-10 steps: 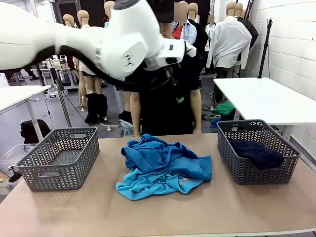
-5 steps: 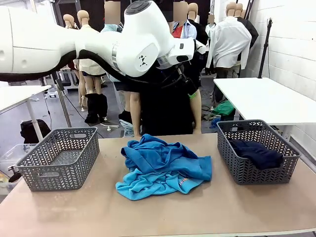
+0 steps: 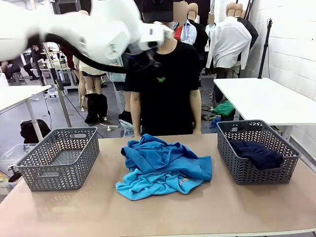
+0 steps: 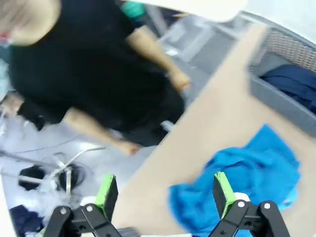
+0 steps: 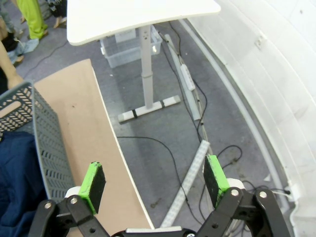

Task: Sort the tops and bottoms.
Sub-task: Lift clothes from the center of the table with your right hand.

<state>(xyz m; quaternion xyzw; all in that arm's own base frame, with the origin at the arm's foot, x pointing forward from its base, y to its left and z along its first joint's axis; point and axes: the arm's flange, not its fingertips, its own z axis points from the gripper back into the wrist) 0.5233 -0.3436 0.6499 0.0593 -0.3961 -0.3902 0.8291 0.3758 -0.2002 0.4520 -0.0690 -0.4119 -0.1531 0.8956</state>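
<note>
Front view. The tops (image 3: 163,168) lie in one crumpled heap at mid-desk (image 3: 207,212), medium blue over turquoise, between the left basket (image 3: 59,158) and the right basket (image 3: 259,148). The bottoms (image 3: 256,154), dark navy, lie inside the right basket. I see no garment in the left basket. My left arm (image 3: 98,34) is high above the desk, crossing in front of the person (image 3: 168,94) at the far edge. Judgement: bottoms done; my left arm is drawing back, empty, and still to come is the first pick from the heap, bound for the left basket.

Left wrist view. The left gripper (image 4: 164,192) has its jaws wide apart with nothing between them. The picture is blurred. It looks obliquely at the far desk edge, with the heap low and to the right, near one pad. The person's hand (image 4: 178,81) hangs just off that edge, apart from the cloth. To do the coming pick well, I plan to:
- centre the wrist over the heap's highest fold and point it straight down;
- pinch a raised ridge, not flat cloth, so only the upper piece comes;
- lift slowly and check that the piece below peels off;
- stay on my side of the heap, away from that hand.

Right wrist view. The right gripper (image 5: 154,182) is also spread and empty, hanging past the desk's right end over the floor (image 5: 168,133). The right basket's wall and the bottoms sit at picture left. I judge it best parked there, out of the left arm's path.
</note>
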